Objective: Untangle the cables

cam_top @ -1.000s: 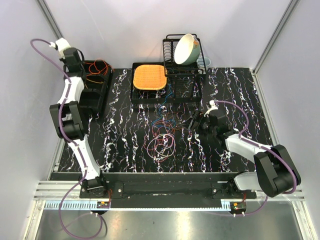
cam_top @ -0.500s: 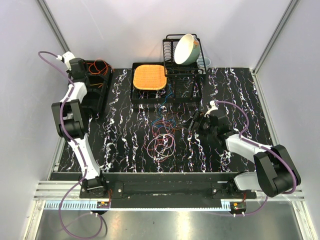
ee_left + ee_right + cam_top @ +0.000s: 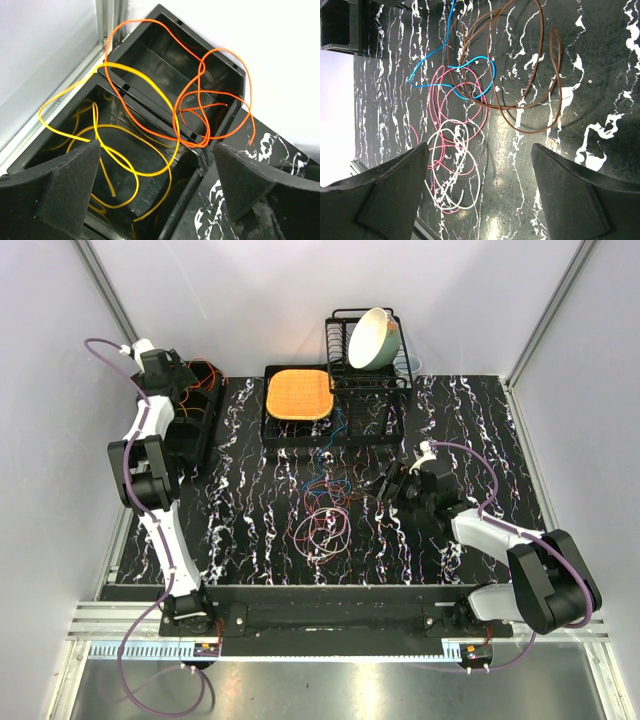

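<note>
Hanging spread, left claw (image 3: 156, 147) over binned orange cable (image 3: 174, 117); right claw (image 3: 480, 146) spread above seemingly tangled cables (image 3: 482, 97).

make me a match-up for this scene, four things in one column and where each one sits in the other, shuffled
Things:
1. yellow cable
2. white cable
3. bowl
4. orange pad

Places:
a. propped in the dish rack
b. on the marbled table
c. in the black tray
d. in the black bin

Pairs: 1-d, 2-b, 3-a, 4-c
</note>
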